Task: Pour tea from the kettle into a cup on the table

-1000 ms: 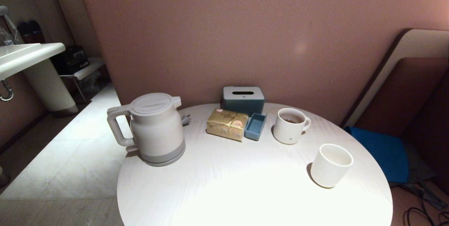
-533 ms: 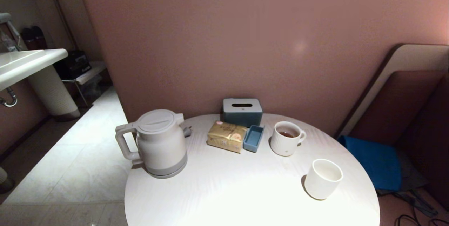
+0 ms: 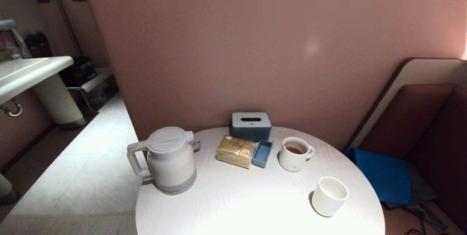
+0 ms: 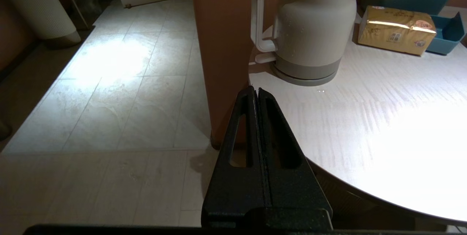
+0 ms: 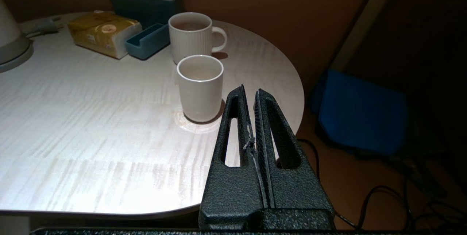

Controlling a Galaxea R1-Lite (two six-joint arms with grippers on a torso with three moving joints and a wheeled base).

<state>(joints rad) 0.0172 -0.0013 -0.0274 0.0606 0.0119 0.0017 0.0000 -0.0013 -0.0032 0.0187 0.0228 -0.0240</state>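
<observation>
I see both pincers pressed together, empty: left pincer (image 4: pixel 256 91) short of the kettle (image 3: pixel 170 159), right pincer (image 5: pixel 250 91) beside the cup (image 3: pixel 328 195) on the worktop (image 3: pixel 237 198).

Kettle (image 3: pixel 169 160) at the table's (image 3: pixel 233 205) left edge, tissue box (image 3: pixel 251 126) at the back, packet (image 3: pixel 235 151) and tray (image 3: pixel 262 153) before it, mug (image 3: pixel 294 154) right, cup (image 3: pixel 329 196) nearer, rightmost.
</observation>
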